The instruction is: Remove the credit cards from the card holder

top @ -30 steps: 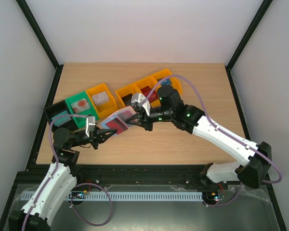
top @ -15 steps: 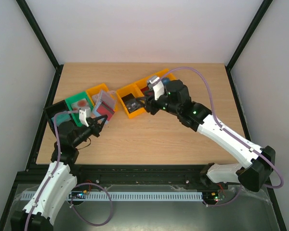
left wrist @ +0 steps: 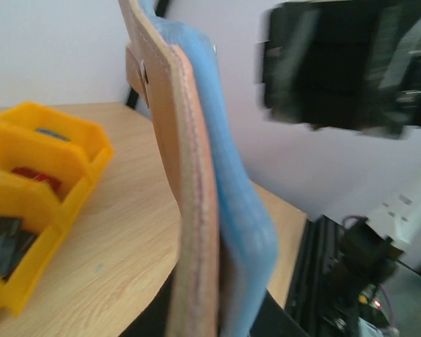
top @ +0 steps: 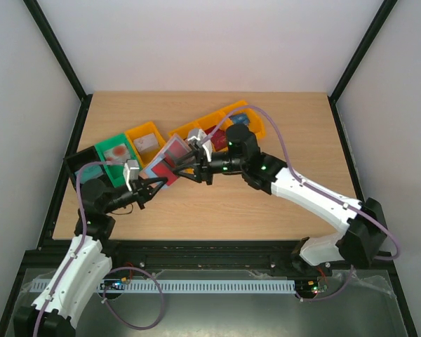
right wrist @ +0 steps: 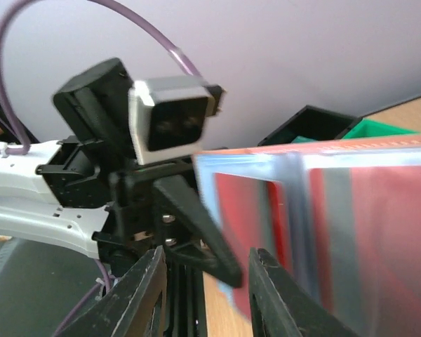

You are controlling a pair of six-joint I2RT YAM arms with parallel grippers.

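Grip of the left gripper (top: 153,187) on the card holder (top: 170,159): jaws clamped tight on its lower edge, seen from the left wrist as tan leather and light blue lining standing edge-on, straight up from the fingers. Held clear of the table (top: 295,147), just to the right of the orange bin (top: 142,129) with the grey item and a little nearer the arm bases, tilted with its open face toward the right arm. Spread open, with red credit cards (right wrist: 389,232) behind clear pockets, plain in the right wrist view.

Right gripper (top: 189,167) on the far side of the card holder from the orange bin, about level with it, fingers (right wrist: 146,288) parted and pointing at the holder's near edge. Nothing visibly pinched between them; contact with the holder impossible to tell.

Touching the orange bin's left side, a green bin (top: 107,144), then a black bin (top: 74,160) beyond that. To the orange bin's right and farther back, a slanting row of three more orange bins (top: 210,118), small items inside, partly hidden behind the right wrist.
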